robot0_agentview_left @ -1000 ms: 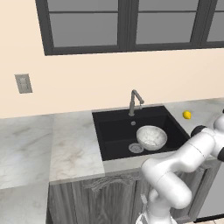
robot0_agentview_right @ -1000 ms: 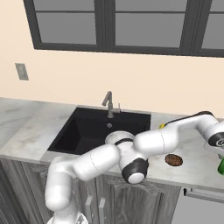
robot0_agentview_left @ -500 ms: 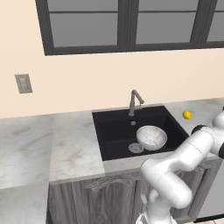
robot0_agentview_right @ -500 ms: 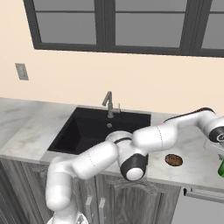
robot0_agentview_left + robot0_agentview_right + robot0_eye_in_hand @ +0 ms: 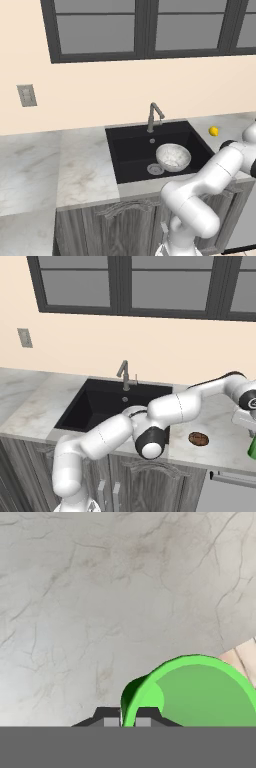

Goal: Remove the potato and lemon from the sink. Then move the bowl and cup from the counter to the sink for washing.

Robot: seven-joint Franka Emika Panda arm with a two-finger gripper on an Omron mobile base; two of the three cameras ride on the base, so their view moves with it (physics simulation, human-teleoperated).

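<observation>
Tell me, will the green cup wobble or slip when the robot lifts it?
It might tilt a little: the hand pinches only one side of the cup, at its rim. Its smooth, shiny wall looks slippery. It seems stiff, since the rim keeps its round shape under the pinch, and probably light, being small and empty.

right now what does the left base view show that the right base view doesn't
Left base view: the bowl sitting in the sink beside the drain, and the lemon on the counter to the sink's right.

Right base view: the potato on the counter and the green cup at the picture's right edge, by the arm's hand.

Both: the black sink, its faucet, the marble counter, the wall outlet and the window.
</observation>
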